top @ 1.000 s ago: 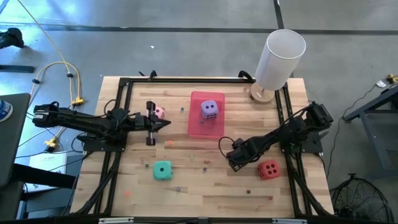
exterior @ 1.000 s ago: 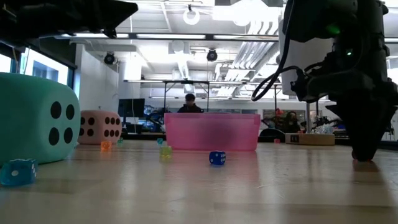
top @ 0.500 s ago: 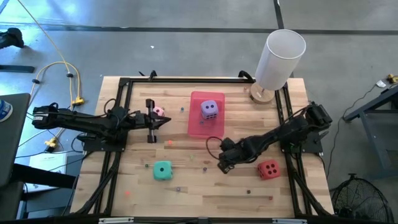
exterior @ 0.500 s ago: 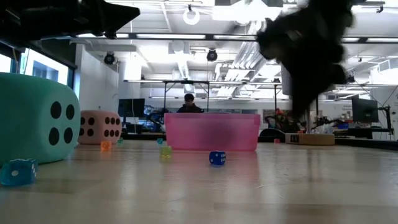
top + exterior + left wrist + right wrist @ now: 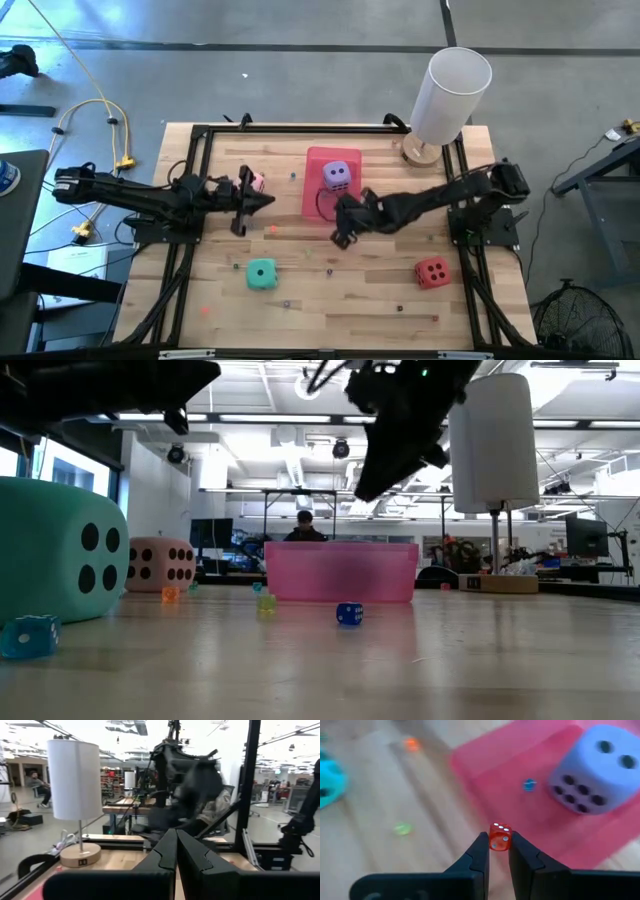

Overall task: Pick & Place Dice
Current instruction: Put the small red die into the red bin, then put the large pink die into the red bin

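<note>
My right gripper [image 5: 498, 845] hangs above the table at the near edge of the flat pink tray [image 5: 318, 205], shut on a small clear red die [image 5: 500, 838]. A large purple die [image 5: 338, 176] rests on the tray. On the table stand a pale pink die [image 5: 256, 181], a teal die [image 5: 262, 273] and a large red die [image 5: 432, 271]. My left gripper [image 5: 270, 200] is shut, holds nothing and hovers next to the pale pink die. My right gripper pinches the small red die by two opposite faces [image 5: 494, 840] between its two fingertips, at their free ends. The fingers slant down toward the tray. The die is lifted clear of the table.
A white lamp [image 5: 448, 95] on a wooden base stands at the far right corner. Small coloured dice lie scattered on the wood, among them a blue one [image 5: 348, 614] in front of the tray. A black frame [image 5: 196, 135] borders the table.
My right gripper has risen from beside the large red die and gone toward the table's left and far side, to the pink tray, turning as it went. My left gripper has rolled a little in place.
</note>
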Controlling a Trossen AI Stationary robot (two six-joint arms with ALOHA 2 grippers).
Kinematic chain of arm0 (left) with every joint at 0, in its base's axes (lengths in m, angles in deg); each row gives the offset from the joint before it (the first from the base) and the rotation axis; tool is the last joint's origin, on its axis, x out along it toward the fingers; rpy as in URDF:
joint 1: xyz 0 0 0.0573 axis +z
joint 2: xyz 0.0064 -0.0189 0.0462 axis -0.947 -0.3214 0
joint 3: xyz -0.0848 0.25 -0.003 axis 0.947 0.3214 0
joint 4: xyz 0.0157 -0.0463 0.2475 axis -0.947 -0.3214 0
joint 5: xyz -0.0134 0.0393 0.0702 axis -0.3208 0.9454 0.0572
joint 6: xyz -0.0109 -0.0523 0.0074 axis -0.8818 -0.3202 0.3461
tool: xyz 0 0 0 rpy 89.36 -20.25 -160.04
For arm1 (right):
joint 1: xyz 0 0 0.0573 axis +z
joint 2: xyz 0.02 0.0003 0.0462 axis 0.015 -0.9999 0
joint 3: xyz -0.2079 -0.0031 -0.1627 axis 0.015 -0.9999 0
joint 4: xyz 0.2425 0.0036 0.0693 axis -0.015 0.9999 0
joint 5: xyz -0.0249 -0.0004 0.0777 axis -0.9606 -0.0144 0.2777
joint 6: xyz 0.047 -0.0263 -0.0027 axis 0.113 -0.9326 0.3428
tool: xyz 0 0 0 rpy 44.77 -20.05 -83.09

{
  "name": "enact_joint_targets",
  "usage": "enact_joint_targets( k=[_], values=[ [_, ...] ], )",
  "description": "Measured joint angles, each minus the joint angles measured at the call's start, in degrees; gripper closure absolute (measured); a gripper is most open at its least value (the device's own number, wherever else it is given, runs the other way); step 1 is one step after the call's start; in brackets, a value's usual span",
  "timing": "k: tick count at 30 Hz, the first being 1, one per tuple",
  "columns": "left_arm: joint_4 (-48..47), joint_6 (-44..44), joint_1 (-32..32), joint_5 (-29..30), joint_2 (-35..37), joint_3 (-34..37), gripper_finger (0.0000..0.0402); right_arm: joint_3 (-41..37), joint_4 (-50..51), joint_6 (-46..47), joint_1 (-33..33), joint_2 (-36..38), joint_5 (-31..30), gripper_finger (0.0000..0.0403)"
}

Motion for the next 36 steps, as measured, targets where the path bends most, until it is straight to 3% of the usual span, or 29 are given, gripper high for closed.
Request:
enact_joint_targets(
  k=[6, 17, 20, 25, 28, 32, 36],
  values=[
    [-0.02, -0.02, -0.98, 0.02, 0.0, 0.0, 0.0401, -0.07, 3.33, -1.43, -4.21, -0.81, -0.02, 0.0323],
    [-1.28, -0.02, -1.11, 0.13, 0.0, 0.0, 0.0401, -0.04, 0.03, -4.81, -4.26, -0.76, -1.31, 0.021],
    [-2.65, -2.7, -1.1, -0.91, 0.0, 0.0, 0.0401, -0.04, -2.31, -9.38, -4.27, -0.76, -1.59, 0.0187],
    [-7.97, -1.1, -1.16, -8.06, -0.02, 0.0, 0.0399, -0.04, -9.61, -17.47, -1.83, -0.76, -2.6, 0.0177],
    [-8.32, -0.99, -1.63, -7.73, -0.02, -0.11, 0.0394, -0.04, -12.73, -18.44, 0.32, -0.76, -5.2, 0.0182],
    [-13.68, -8.36, -1.66, -8.23, 0.03, -4.68, 0.0376, -0.04, -15.61, -16.45, 3.4, -0.3, -8.61, 0.0192],
    [-26.17, -0.46, -1.6, -7.33, -0.35, -11.54, 0.0346, 0.0, -17.02, -15.84, 6.49, -0.1, -10.84, 0.0203]
  ],
)
